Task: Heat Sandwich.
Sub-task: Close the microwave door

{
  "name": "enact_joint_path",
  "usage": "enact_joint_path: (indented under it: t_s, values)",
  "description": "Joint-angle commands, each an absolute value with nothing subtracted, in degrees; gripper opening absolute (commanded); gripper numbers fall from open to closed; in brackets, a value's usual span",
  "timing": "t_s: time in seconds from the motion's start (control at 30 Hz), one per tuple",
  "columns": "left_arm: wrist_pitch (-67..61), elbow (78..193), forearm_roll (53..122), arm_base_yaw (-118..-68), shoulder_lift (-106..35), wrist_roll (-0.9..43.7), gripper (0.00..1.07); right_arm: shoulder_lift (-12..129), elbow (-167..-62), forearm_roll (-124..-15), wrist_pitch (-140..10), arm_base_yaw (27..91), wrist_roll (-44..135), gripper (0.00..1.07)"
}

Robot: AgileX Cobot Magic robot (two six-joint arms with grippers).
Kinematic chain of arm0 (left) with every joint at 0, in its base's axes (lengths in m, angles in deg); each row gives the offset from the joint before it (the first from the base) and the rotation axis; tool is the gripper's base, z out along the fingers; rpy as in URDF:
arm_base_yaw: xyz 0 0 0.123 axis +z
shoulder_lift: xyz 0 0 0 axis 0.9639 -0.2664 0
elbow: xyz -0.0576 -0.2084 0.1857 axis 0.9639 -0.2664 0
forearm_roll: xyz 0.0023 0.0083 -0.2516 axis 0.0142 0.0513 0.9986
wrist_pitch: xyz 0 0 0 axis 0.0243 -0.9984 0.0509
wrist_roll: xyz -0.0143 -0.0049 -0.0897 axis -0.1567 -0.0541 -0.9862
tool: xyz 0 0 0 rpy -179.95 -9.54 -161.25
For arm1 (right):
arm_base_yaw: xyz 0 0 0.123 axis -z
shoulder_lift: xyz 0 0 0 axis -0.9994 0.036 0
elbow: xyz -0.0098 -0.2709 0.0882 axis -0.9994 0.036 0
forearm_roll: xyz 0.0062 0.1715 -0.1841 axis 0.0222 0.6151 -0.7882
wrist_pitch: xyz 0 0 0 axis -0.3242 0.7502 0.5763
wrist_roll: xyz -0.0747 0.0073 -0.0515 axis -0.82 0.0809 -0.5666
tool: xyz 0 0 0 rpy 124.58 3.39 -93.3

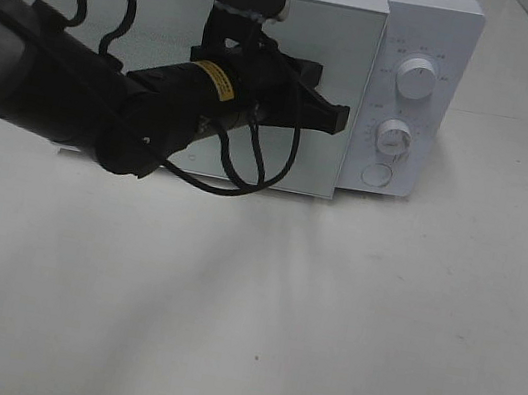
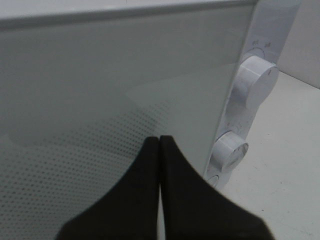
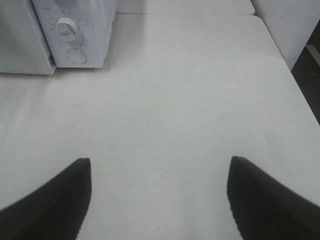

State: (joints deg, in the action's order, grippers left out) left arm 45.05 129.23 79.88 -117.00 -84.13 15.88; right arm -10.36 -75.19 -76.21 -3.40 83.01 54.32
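No sandwich shows in any view. The white microwave (image 1: 430, 23) stands at the back of the table with its frosted door (image 1: 88, 36) slightly ajar. My left gripper (image 1: 339, 119) is shut and empty, its tips pressed together right at the door's right-hand part, close to the control panel. In the left wrist view the left gripper (image 2: 159, 141) points at the dotted door glass (image 2: 75, 100). My right gripper (image 3: 160, 159) hangs open over the bare table with nothing between its fingers, and it is outside the exterior high view.
The control panel has an upper knob (image 1: 416, 80), a lower knob (image 1: 393, 137) and a round button (image 1: 376, 175). The black left arm (image 1: 50, 81) and its cable cross in front of the door. The white table (image 1: 325, 319) ends at the right edge (image 3: 300, 85).
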Motion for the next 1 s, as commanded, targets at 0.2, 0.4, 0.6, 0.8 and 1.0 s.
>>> enact_joint_path:
  t_s: [0.2,0.4,0.6,0.8,1.0]
  values:
    - [44.7,133.6,82.0,-116.9,-86.2,16.1,0.00,-12.1,-75.1,-76.4,-4.3,83.3,53.9,0.73]
    - [43.0,137.0,84.1,-116.8,-87.8,19.2,0.00,-12.1,-75.1,-76.4,-4.3,83.3,53.8,0.73]
    - [42.2,138.3,85.4,-116.4,-88.4,19.8,0.00,-12.1,-75.1,-76.4,-4.3,83.3,53.9,0.73]
    - [42.6,139.1,85.7,-115.2,-89.1,20.2,0.00,-12.1,-75.1,-76.4,-4.3,83.3,53.8,0.73]
    - [42.5,139.4,86.2,-113.9,-89.2,20.2,0.00,-12.1,-75.1,-76.4,-4.3,83.3,53.8,0.73]
